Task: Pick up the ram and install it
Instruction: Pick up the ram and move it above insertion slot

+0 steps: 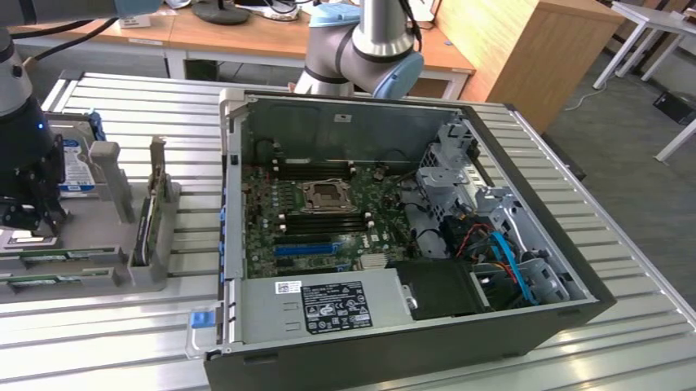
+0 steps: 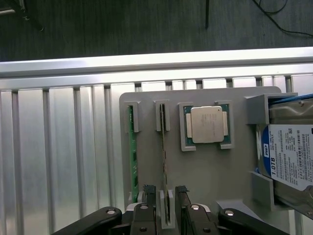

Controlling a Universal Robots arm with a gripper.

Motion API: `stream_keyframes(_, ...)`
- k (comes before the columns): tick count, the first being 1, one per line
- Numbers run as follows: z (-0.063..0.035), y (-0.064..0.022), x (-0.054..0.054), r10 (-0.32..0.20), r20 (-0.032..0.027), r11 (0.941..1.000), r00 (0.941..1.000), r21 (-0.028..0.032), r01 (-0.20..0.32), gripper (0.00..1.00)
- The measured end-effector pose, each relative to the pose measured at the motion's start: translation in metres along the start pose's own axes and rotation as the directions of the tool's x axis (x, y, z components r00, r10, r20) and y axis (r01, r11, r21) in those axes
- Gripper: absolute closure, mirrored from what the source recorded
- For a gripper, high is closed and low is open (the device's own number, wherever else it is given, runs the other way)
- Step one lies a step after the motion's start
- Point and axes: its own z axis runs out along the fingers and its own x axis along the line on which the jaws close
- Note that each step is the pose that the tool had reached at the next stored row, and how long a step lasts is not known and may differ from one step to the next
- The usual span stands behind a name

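Two ram sticks stand on edge in slots of a grey holder (image 2: 205, 176). One ram stick (image 2: 132, 156) shows its green edge; the other ram stick (image 2: 163, 152) is thin and dark. My gripper (image 2: 165, 192) is open, its black fingers (image 2: 149, 192) straddling the end of the dark stick with a gap on each side. In the exterior view the gripper (image 1: 33, 228) hangs over the holder (image 1: 109, 244) at the left, close above the green sticks (image 1: 49, 261). The open computer case (image 1: 234, 212), with its green motherboard (image 1: 315, 220), lies to the right.
A silver processor (image 2: 208, 125) sits in a pocket of the holder, and a blue-labelled hard drive (image 2: 288, 156) stands at its end. An upright card with a metal bracket (image 1: 158, 204) stands in the holder, at the end next to the case. Everything rests on a ribbed metal table (image 1: 120, 350).
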Motion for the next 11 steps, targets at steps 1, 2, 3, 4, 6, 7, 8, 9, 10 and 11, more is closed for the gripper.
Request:
stream_keyframes(1, 0.0005, 0.0000, 0.0000, 0.000, 0.0000, 1.0000, 1.0000, 0.0000, 0.000, 0.70)
stream_keyframes(2, 0.0010, -0.0001, 0.0000, 0.000, 0.0000, 1.0000, 1.0000, 0.0001, 0.000, 0.70)
stream_keyframes(3, 0.0014, -0.0001, 0.0000, 0.000, 0.0000, 1.0000, 1.0000, 0.0000, 0.000, 0.70)
stream_keyframes(4, 0.0019, -0.0001, 0.0000, 0.000, 0.0000, 1.0000, 1.0000, 0.0001, 0.000, 0.70)
stream_keyframes(6, 0.0028, -0.0001, 0.0000, 0.000, 0.0000, 1.0000, 1.0000, 0.0000, 0.000, 0.70)
stream_keyframes(7, 0.0033, -0.0001, 0.0000, 0.000, 0.0000, 1.0000, 1.0000, 0.0001, 0.000, 0.70)
stream_keyframes(8, 0.0038, -0.0002, 0.0001, 0.000, 0.0000, 1.0000, 1.0000, 0.0000, 0.000, 0.70)
stream_keyframes(9, 0.0043, -0.0002, 0.0001, 0.000, 0.0000, 1.0000, 1.0000, 0.0001, 0.000, 0.70)
stream_keyframes(10, 0.0048, -0.0002, 0.0001, 0.000, 0.0000, 1.0000, 1.0000, 0.0001, 0.000, 0.70)
stream_keyframes(11, 0.0053, -0.0002, 0.0001, 0.000, -0.0001, 1.0000, 1.0000, 0.0000, 0.000, 0.70)
